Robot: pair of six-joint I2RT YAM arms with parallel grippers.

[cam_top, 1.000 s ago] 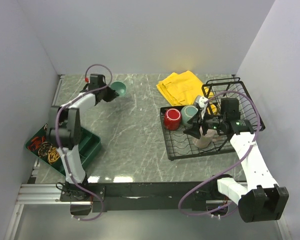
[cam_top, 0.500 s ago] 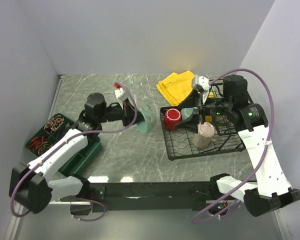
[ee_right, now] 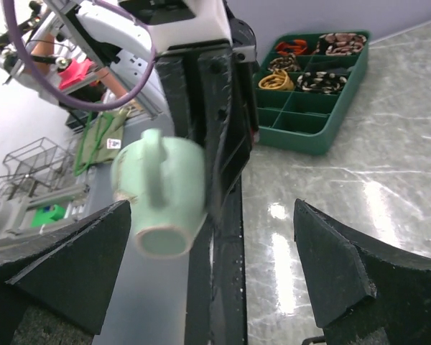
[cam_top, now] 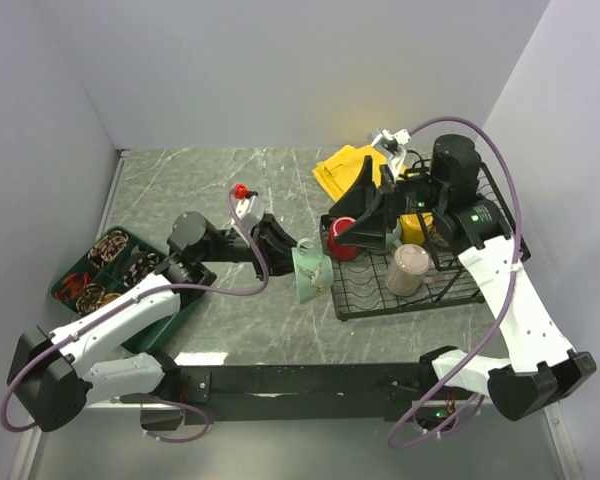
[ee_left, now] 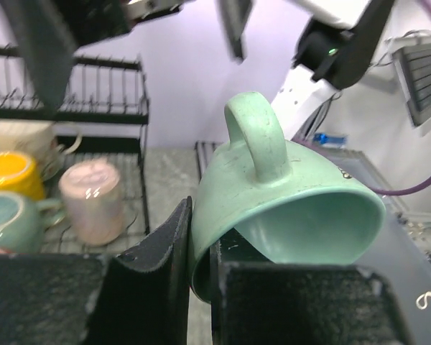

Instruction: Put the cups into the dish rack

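Grey-veined marble table [cam_top: 230, 190] sits between plain white walls, with the dish rack [cam_top: 412, 296] on its right half. From above, the rack's raised basket is largely hidden behind the right arm. The wide-spread right gripper [cam_top: 370, 218] blocks the rack's far left corner. Only the red mug [cam_top: 342, 240], the upturned beige-pink mug [cam_top: 407, 268] and parts of the yellow and grey-teal mugs can be picked out there.

The left wrist camera fills that gap. It shows the grey-teal mug [ee_left: 7, 215] cut by the frame's left edge and a cream mug [ee_left: 21, 140] behind the yellow one. All of them lie inside the rack.

The left gripper [cam_top: 288, 250] is clamped on the rim of the teal cup [cam_top: 311, 272], one finger inside and one outside the wall. The cup is tipped on its side with the handle uppermost, just beside the rack's near left corner and outside it. It does not touch the table.

The right wrist camera looks back at the cup, which is blurred. It frames the cup between its own two fingers, which are far apart and hold nothing. Beyond lies the green tray [ee_right: 309, 100], its small contents too fine to identify. A yellow cloth [cam_top: 345, 170] lies behind the rack, partly covered by the right arm.
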